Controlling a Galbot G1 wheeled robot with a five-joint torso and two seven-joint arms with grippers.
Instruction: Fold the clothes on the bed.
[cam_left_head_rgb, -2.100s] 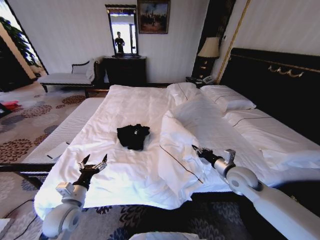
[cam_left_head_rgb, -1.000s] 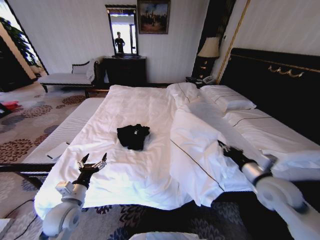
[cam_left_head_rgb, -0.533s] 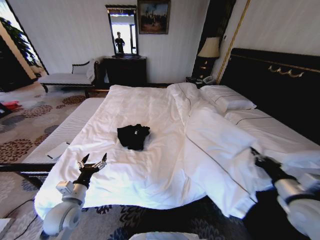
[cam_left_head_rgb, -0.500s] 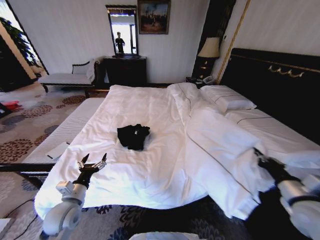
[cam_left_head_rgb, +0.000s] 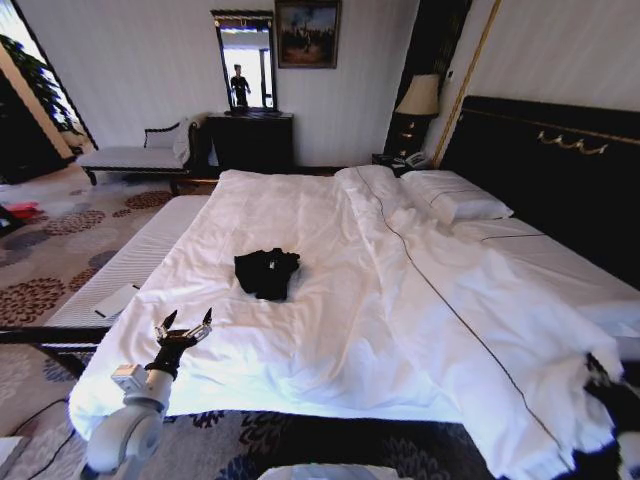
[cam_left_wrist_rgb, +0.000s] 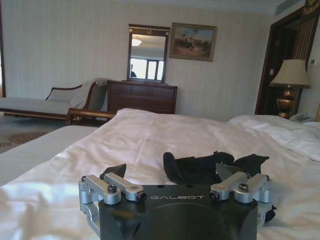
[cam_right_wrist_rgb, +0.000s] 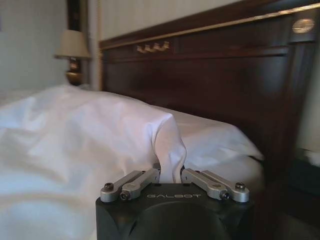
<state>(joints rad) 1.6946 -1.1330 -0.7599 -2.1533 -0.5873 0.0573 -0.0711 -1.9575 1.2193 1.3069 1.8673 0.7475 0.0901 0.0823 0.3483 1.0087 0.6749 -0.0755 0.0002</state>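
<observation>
Head view: black clothes (cam_left_head_rgb: 267, 272) bunched mid-bed (cam_left_head_rgb: 300, 230); left tool (cam_left_head_rgb: 185, 328) spread near the foot edge. The duvet (cam_left_head_rgb: 470, 300) — earlier heaped — is still rumpled.
Left wrist view: clothes just beyond the spread fingers (cam_left_wrist_rgb: 114, 172).
Right wrist view: right tool (cam_right_wrist_rgb: 170, 173) pinching the duvet's edge — headboard (cam_right_wrist_rgb: 200, 75) behind.

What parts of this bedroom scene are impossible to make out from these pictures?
- T-shirt: bunched up, so its full shape is hidden in the head view.
- Right claw: duvet covers its fingertips in the right wrist view.
- T-shirt's near edge: hidden behind the left claw in the left wrist view.
</observation>
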